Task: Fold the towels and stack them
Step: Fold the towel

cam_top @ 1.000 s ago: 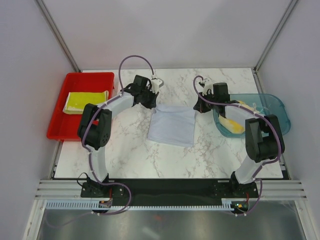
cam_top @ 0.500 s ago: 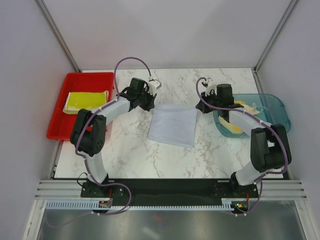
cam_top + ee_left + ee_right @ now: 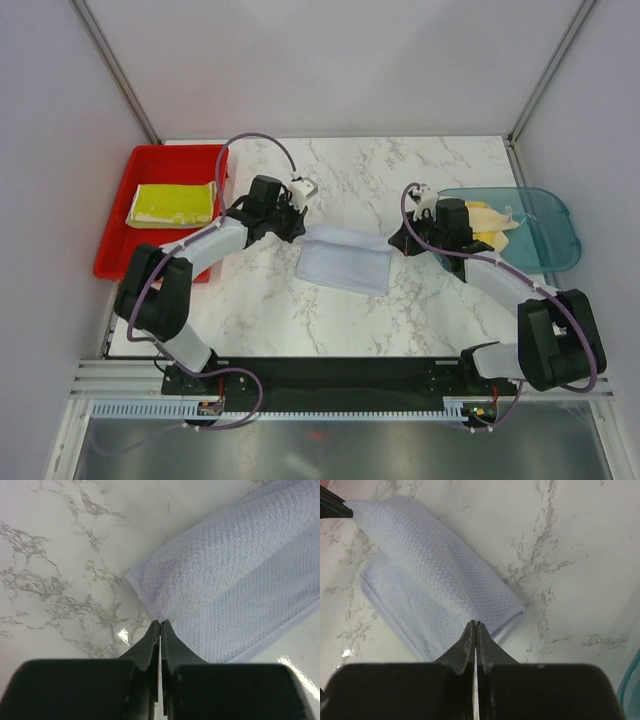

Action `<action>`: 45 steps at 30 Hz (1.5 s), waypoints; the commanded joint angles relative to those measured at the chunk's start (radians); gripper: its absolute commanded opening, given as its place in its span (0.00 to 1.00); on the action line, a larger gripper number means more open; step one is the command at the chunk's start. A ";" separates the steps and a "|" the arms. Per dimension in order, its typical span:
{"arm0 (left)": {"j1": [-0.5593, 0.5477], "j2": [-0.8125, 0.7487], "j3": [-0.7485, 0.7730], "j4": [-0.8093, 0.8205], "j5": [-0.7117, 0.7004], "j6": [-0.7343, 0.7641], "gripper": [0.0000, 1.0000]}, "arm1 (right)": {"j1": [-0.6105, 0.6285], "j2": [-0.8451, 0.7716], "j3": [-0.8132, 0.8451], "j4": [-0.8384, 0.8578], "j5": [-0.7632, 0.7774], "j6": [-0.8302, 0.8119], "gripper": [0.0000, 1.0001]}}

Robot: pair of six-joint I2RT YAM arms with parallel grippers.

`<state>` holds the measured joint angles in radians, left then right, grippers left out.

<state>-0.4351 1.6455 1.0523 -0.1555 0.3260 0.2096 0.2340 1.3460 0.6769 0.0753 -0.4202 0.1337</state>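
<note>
Two hands are gripping the same pale grey towel (image 3: 345,262), which is lying in the middle of the counter (image 3: 300,320). The left hand (image 3: 160,626) is clenching the towel's far left corner, its fingers pressed tight together. The right hand (image 3: 475,625) is clenching the far right corner in the same way. Between them the towel's far part is curling over the flat near part in a soft roll. A folded yellow towel (image 3: 172,203) is sitting in the red tray (image 3: 115,255), and more cloths (image 3: 490,222) are resting in the teal bin (image 3: 555,240).
</note>
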 commanded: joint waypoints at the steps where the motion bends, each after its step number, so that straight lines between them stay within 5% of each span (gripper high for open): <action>1: -0.024 -0.097 -0.069 0.054 0.004 -0.039 0.02 | 0.027 -0.070 -0.055 0.067 0.011 0.079 0.00; 23: -0.096 -0.204 -0.204 -0.062 -0.056 -0.156 0.05 | 0.134 -0.303 -0.339 0.037 0.098 0.299 0.00; 30: -0.106 -0.225 -0.201 -0.133 -0.114 -0.159 0.21 | 0.139 -0.309 -0.384 0.057 0.047 0.330 0.08; 36: -0.106 -0.305 -0.202 -0.144 -0.157 -0.235 0.47 | 0.140 -0.343 -0.366 0.028 -0.038 0.351 0.34; 40: -0.106 -0.299 -0.176 -0.147 -0.044 -0.331 0.49 | 0.140 -0.413 -0.304 -0.066 0.000 0.369 0.42; 45: -0.106 -0.248 -0.186 -0.046 0.056 -0.437 0.49 | 0.140 -0.377 -0.249 -0.128 0.130 0.471 0.36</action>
<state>-0.5392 1.3705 0.8482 -0.2890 0.2874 -0.1120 0.3710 0.9531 0.3786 -0.0196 -0.3679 0.5316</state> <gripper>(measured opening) 0.491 0.367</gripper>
